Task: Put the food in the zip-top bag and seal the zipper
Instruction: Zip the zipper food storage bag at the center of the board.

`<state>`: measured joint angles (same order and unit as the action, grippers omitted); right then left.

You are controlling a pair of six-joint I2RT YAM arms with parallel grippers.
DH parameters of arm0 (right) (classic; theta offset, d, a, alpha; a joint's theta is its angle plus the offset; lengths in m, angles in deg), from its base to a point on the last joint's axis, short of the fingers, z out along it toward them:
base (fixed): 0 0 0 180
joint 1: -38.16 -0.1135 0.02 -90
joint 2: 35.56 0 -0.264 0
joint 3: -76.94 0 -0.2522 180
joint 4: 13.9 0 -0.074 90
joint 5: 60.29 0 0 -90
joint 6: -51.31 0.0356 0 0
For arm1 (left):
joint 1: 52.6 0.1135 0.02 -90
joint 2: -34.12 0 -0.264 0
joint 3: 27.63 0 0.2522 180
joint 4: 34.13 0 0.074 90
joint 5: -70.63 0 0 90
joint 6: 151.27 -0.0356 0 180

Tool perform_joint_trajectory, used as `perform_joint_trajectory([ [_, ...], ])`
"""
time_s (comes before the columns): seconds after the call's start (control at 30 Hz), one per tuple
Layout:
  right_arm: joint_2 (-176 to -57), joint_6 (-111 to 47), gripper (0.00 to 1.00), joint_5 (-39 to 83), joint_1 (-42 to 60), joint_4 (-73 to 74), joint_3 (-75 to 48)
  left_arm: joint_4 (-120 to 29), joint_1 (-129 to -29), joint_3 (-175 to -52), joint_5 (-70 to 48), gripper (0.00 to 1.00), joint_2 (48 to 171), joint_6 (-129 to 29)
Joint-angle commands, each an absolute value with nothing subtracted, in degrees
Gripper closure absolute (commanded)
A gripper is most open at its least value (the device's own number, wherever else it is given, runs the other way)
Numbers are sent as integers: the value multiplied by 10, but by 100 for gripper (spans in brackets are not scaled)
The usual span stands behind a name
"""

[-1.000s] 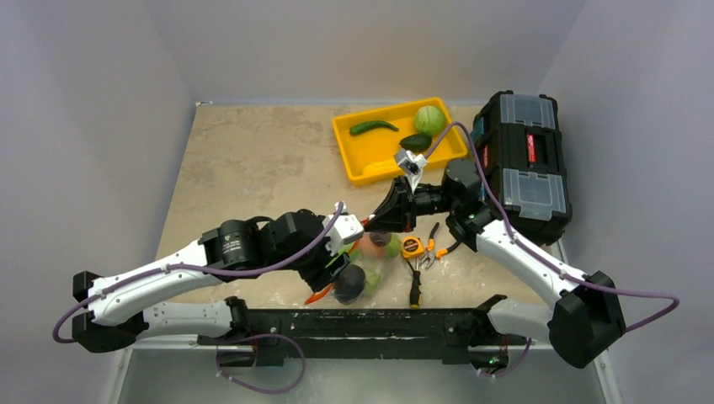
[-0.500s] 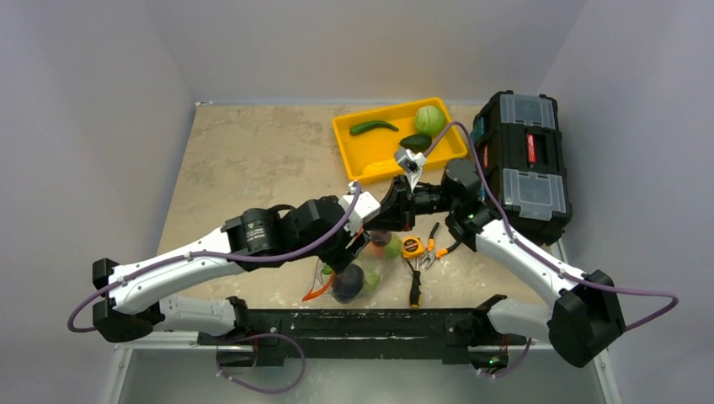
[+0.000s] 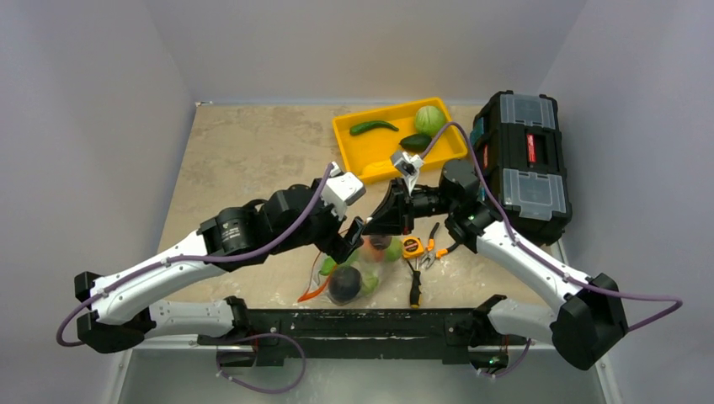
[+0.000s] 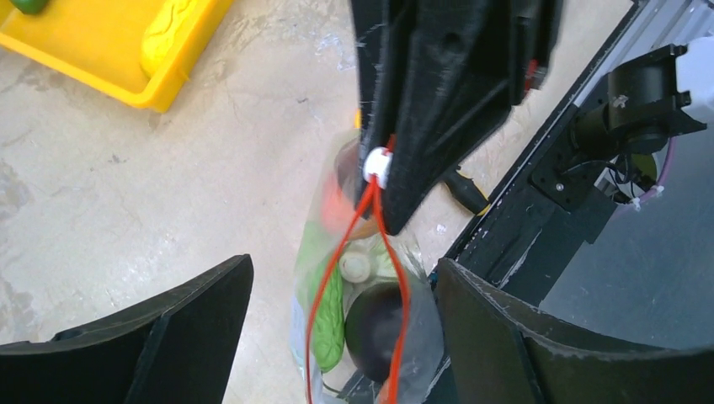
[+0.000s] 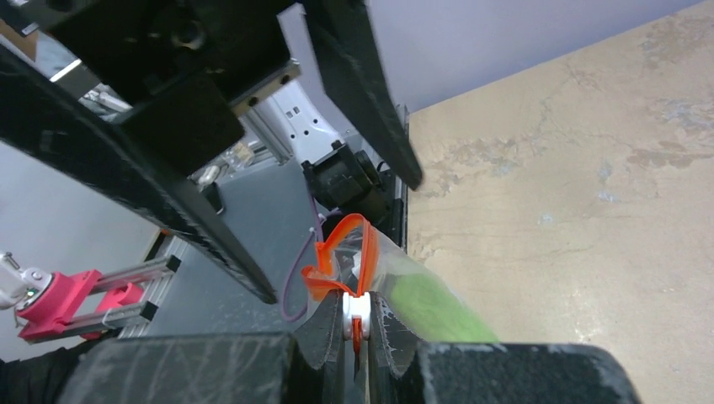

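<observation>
The white slider tab of the zipper is pinched by the right gripper; the left gripper is held spread over the zip-top bag (mouth partly open).

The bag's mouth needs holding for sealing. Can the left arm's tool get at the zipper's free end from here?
Probably yes: the left tool is open above the zipper with nothing between; the right tool pinches only the slider.
</observation>
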<state>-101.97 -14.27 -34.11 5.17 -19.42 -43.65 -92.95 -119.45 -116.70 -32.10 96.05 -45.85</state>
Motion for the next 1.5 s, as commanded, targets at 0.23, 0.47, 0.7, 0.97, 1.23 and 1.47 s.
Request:
perform_joint_trajectory([
  [0.23,-997,-150,96,-311,33,-185,-403,-878,-1127,-1094,-226,49,960,-449],
  [0.47,-1012,-150,84,-330,33,-187,-403,-881,-1112,-1056,-230,95,933,-452],
  [0.7,-1031,-153,65,-349,34,-207,-410,-866,-1106,-1029,-207,100,894,-461],
  [0.97,-1053,-88,79,-351,34,-304,-426,-856,-1102,-1017,-197,100,882,-459],
  [1.23,-1053,-98,100,-353,32,-299,-433,-855,-1098,-1029,-169,100,881,-459],
  [1.47,-1053,-110,83,-355,31,-292,-438,-856,-1094,-1039,-160,100,881,-455],
])
